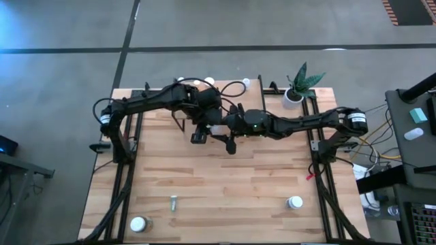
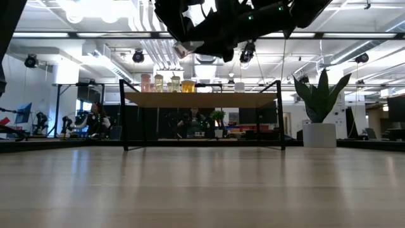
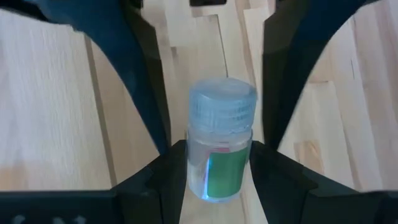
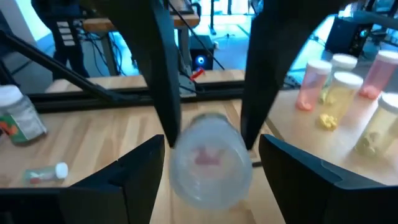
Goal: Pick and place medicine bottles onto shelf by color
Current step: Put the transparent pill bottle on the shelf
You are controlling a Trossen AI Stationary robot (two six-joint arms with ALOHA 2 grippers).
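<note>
Bright overhead light, blurred wrist views.

Shelf [image 1: 178,119] standing at table's [image 1: 225,184] far edge, plant [image 1: 298,87] sitting right of it; 3 bottles [image 1: 294,202] lying near front edge.

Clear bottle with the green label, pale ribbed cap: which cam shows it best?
Left wrist view: the clear bottle with the green label stands mid-frame, gripped between the left gripper fingers. Right wrist view shows only its blurred round end. High view hides it among the arms; low view shows just a sliver.
</note>
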